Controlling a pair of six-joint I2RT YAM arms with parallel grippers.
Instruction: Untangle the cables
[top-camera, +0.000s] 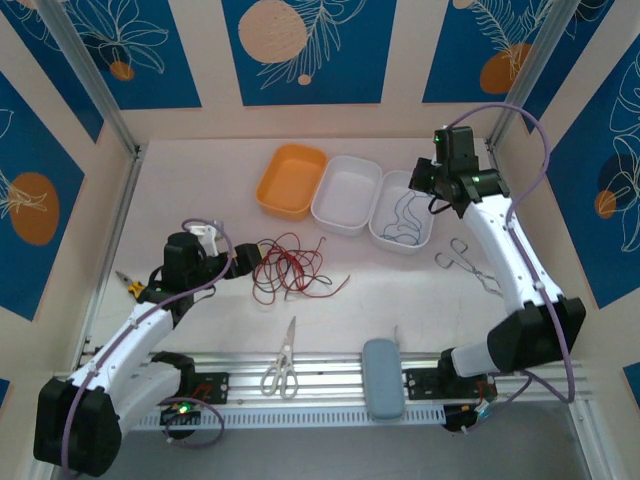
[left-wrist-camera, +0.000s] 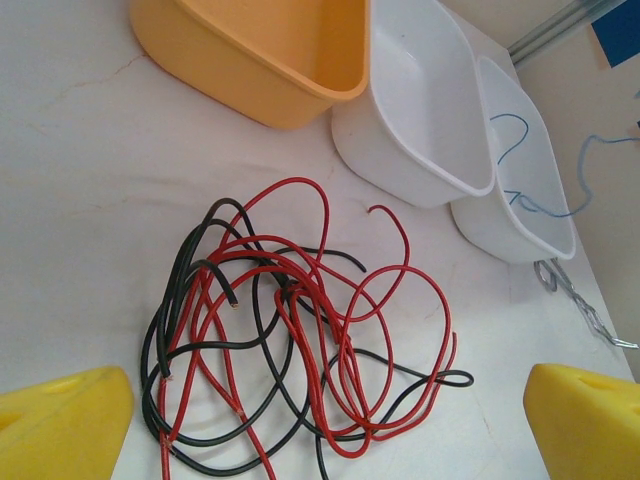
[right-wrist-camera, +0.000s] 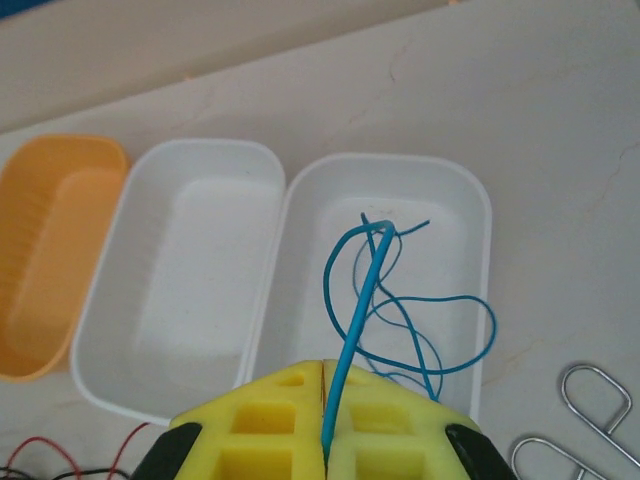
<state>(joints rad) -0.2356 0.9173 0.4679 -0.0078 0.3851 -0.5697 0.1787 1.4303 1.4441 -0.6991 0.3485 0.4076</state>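
Right gripper (right-wrist-camera: 325, 400) is over the right-hand white bin (right-wrist-camera: 478, 200), upper right of the top view, with its jaws pinched shut on the blue cable (right-wrist-camera: 352, 300). Most of that cable lies in loose loops inside the bin, and one strand runs up from the loops into the jaws.

Step in hand looks like the blue drop-off. To do it well:
- lower so the held end sits inside the bin walls
- open fully
- lift straight up, so the wire can't snag on a pad and get pulled back over the rim
- no sideways drift on release, since one loop lies close to the bin's right wall

Left gripper (left-wrist-camera: 322, 430) hangs just beside the left edge of the red-and-black tangle (left-wrist-camera: 300, 330), centre of the tabletop (left-wrist-camera: 80, 200) — jaws wide, nothing in them.

The tangle is thin red and black wires in loose overlapping loops with many crossings. In the left wrist view a red free end curls at the pile's upper right, and a black end with a bare tip shows mid-left. Best next pick is probably a free end rather than a mid-loop — otherwise the whole pile is likely to lift. Middle white bin (right-wrist-camera: 180, 165) and orange bin (right-wrist-camera: 40, 160) hold no wire.
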